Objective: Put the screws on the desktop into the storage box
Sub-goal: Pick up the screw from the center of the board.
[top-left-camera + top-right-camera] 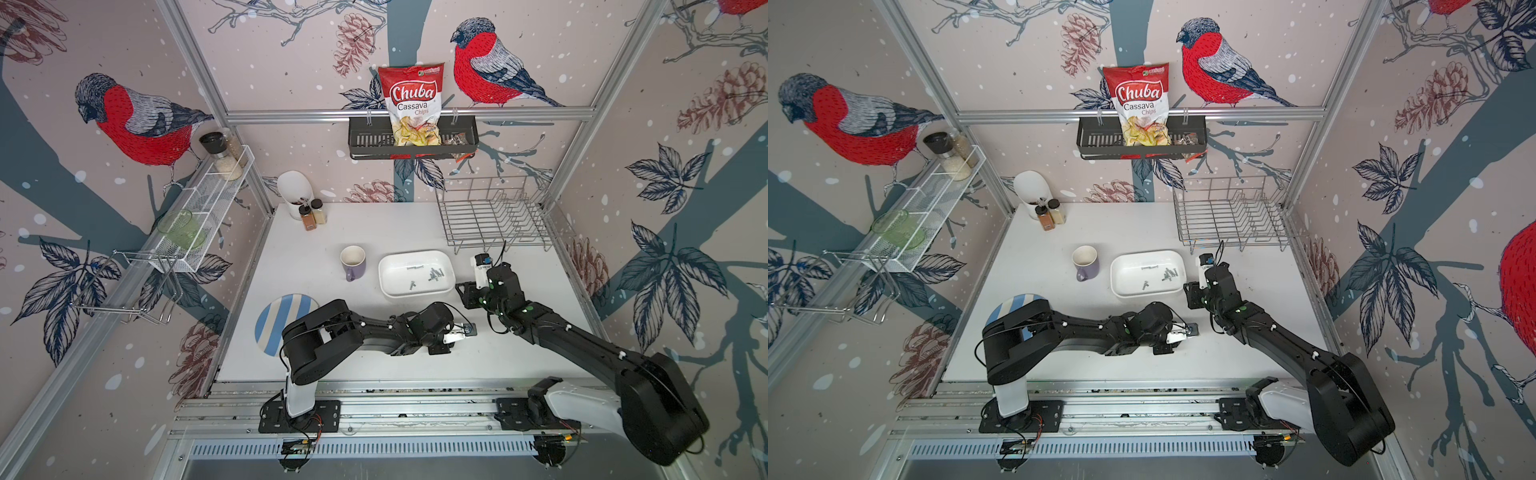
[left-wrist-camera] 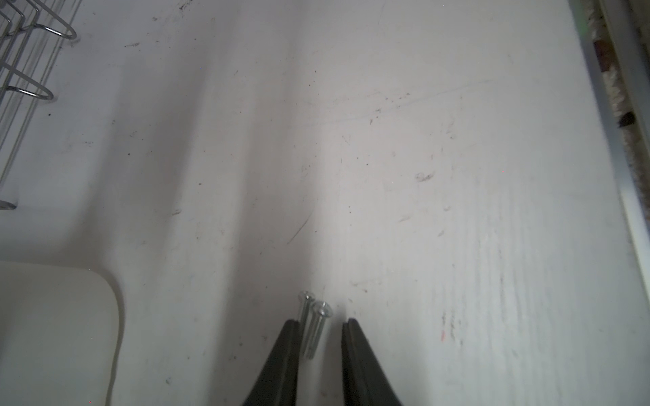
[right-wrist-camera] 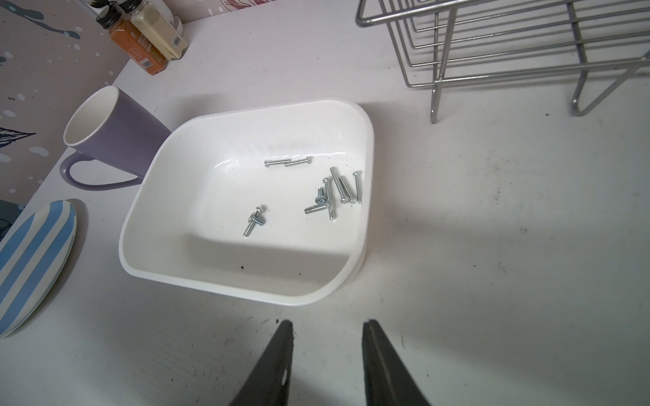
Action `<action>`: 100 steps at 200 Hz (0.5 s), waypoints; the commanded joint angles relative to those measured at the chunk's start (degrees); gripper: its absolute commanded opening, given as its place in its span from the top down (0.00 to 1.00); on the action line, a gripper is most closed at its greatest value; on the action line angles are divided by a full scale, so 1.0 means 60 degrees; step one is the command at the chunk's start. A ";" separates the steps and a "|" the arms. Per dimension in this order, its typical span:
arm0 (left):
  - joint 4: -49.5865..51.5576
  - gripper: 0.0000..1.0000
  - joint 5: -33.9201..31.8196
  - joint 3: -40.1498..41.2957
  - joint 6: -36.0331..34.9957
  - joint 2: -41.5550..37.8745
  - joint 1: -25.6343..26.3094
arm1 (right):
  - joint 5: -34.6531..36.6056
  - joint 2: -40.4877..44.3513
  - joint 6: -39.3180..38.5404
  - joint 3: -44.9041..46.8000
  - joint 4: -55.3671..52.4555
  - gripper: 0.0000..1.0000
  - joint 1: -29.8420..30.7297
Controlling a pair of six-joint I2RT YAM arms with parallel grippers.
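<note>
2 screws are lying ungripped between the left gripper's part-open jaws, with bare desktop ahead; the right gripper is hanging part-open and empty.

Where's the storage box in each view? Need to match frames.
In a top view: storage box mid-table, beside the purple mug.
In a top view: same spot, mug alongside.
Left wrist: only one rounded corner shows, at the frame's edge.
Right wrist: whole box, beyond the right gripper, screws inside.
Shared landmark: the wire dish rack, in all four.
</note>
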State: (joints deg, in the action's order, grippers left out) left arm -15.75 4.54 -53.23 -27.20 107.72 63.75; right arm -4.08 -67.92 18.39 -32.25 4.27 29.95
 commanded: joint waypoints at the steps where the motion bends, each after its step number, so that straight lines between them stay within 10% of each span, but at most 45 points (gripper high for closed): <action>1: 0.0105 0.75 0.0193 -0.0091 0.0070 0.0064 -0.0026 | -0.0053 0.0000 0.0065 -0.0060 0.0270 0.63 0.0001; 100: 0.0523 0.83 0.0153 -0.0181 0.0148 0.0267 -0.0018 | -0.0035 0.0027 0.0051 -0.0060 0.0209 0.63 -0.0003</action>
State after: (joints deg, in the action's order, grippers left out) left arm -14.74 4.91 -54.41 -26.92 109.10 63.75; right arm -4.25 -67.90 18.37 -32.34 4.25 29.95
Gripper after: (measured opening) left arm 0.169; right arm 0.370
